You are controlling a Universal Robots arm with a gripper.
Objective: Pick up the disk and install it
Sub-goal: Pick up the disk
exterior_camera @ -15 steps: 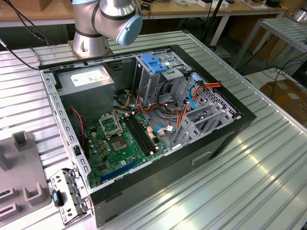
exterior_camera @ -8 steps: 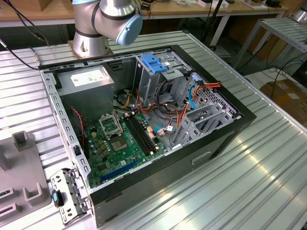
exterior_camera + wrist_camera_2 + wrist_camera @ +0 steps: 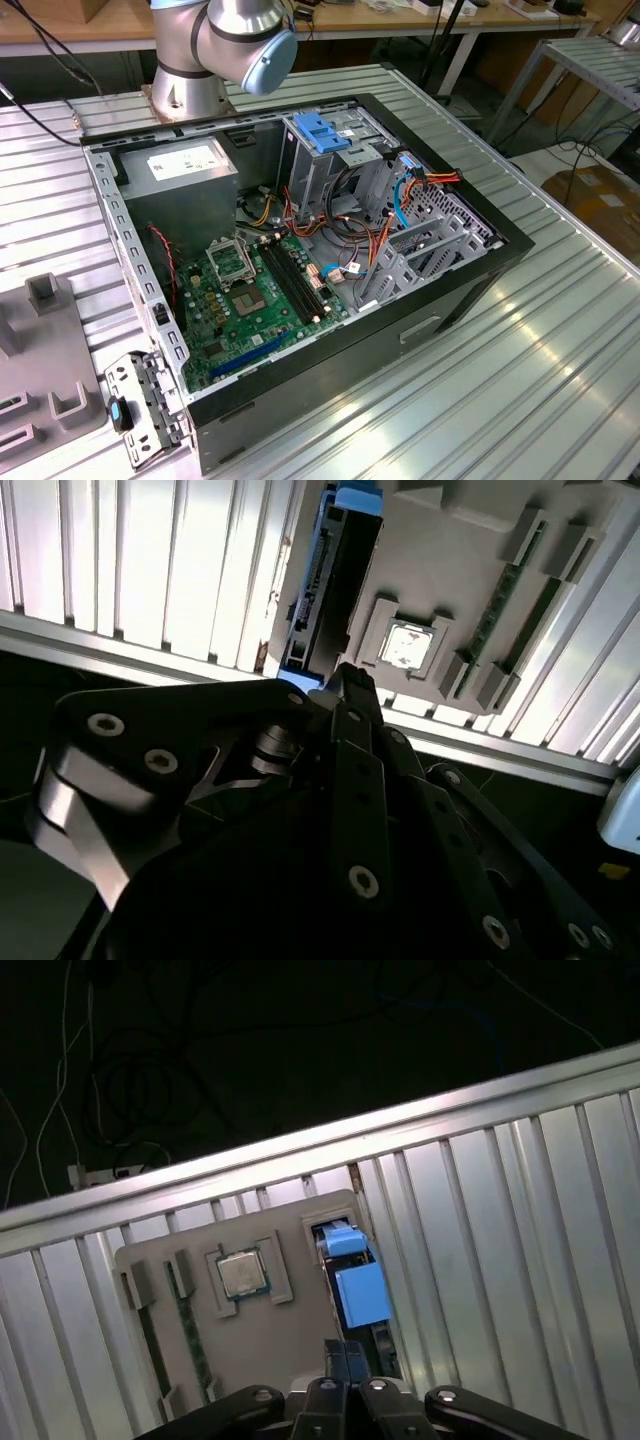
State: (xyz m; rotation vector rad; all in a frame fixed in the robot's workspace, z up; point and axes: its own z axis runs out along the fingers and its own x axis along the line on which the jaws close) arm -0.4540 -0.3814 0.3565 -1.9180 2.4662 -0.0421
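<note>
Fingers (image 3: 338, 1368) were pressed together with nothing between them, poised over one end of the disk (image 3: 358, 1295). It stood on edge, blue rails showing, in a slot of the grey tray (image 3: 250, 1345) on the ribbed metal bench (image 3: 500, 1240), next to a processor chip (image 3: 241, 1273) seated in the same tray. In the exterior view the open computer case (image 3: 320, 390) lay on that bench, its motherboard (image 3: 255, 300) facing up.

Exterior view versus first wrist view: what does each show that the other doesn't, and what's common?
Exterior view: the open computer case with its motherboard and drive cage, plus the arm's base. First wrist view: the disk standing on edge in a grey tray beside a processor chip, the gripper in line with it. Both: the ribbed metal table.
</note>
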